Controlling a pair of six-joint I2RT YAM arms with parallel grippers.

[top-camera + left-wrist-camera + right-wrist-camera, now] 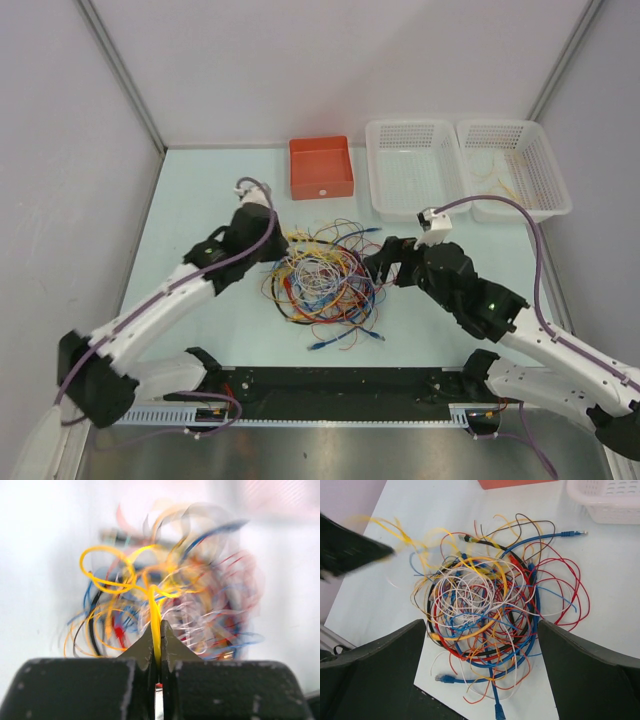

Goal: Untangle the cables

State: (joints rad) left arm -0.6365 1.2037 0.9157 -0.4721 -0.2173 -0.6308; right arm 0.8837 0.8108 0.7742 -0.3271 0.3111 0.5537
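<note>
1. Your left gripper (156, 632) is clamped on a thin yellow wire (154, 611) rising from between its fingertips.
2. Your right gripper (480, 635) is spread wide, with the tangled heap of thin multicoloured cables (475, 595) lying on the table below it.

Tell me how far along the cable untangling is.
Early. A few yellow strands already lie in the right basket. In hand: the left claw is shut on one yellow cable from the tangle, while the right claw hangs open above it. Left: nearly everything, since the tangle is one knotted heap.
</note>
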